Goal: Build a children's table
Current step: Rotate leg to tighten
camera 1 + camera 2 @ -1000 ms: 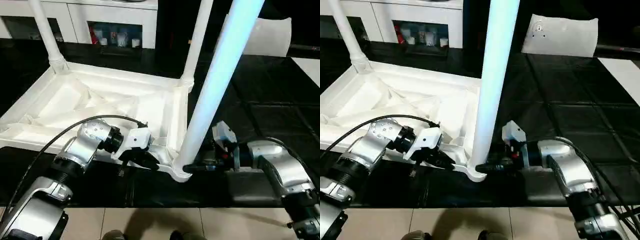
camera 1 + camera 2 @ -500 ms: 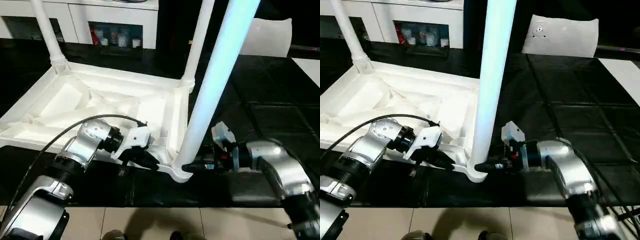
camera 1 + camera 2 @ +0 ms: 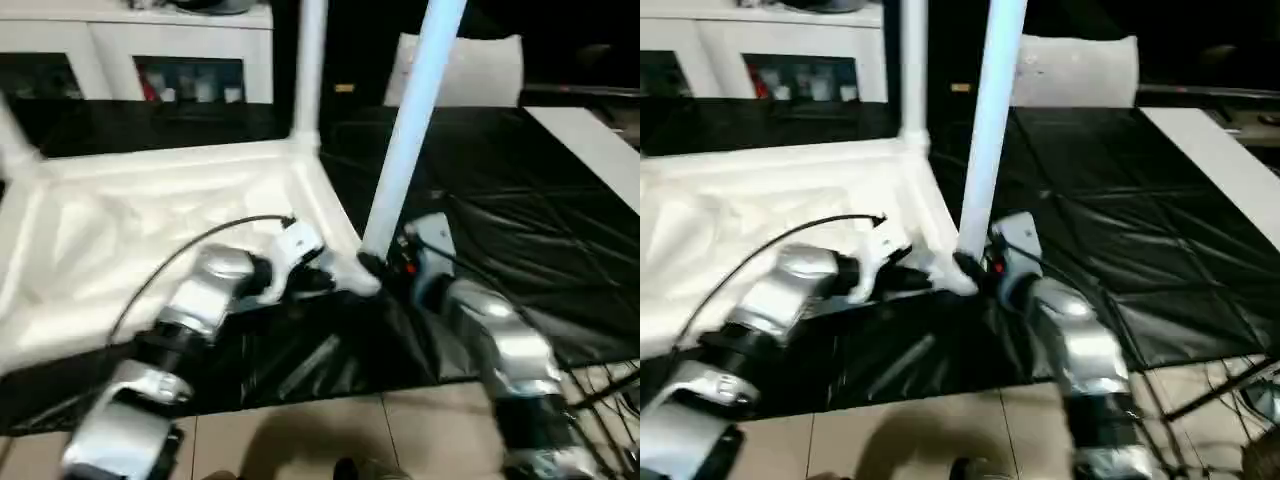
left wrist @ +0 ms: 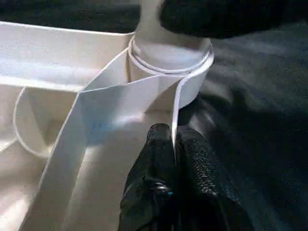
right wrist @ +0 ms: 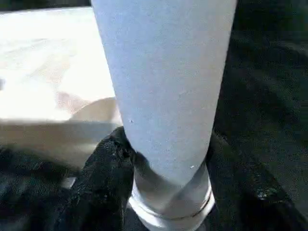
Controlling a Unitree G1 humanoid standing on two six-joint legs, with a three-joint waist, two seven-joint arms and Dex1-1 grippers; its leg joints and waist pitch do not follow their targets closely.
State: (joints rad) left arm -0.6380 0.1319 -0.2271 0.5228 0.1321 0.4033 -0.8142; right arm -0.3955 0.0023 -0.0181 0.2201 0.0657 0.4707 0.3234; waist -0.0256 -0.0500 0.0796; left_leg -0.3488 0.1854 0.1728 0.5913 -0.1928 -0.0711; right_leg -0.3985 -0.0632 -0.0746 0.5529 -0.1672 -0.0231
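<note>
a: what has changed in the last second?

b: the whole head view has swung, but the tabletop itself has turned too. the right gripper (image 5: 163,159) has closed in a little on the near leg (image 3: 410,140), one black finger each side of its base, right above the corner socket (image 4: 168,57).

a: and the left gripper?

b: the left gripper (image 4: 173,144) stays pinched on the thin rim wall of the tabletop (image 3: 150,220), just beside that socket, fingers almost together.

a: so where does the build stand?

b: the tabletop lies underside up, ribs showing. the near leg stands upright in its socket and a far leg (image 3: 308,70) stands at the next corner. judging by that, this leg looks seated or nearly so.

a: the surface and room?

b: a black sheet (image 3: 520,240) under the table, pale floor tiles (image 3: 300,440) below it, white cabinets (image 3: 150,50) behind, and a white bag (image 3: 470,70) lying further back.
</note>
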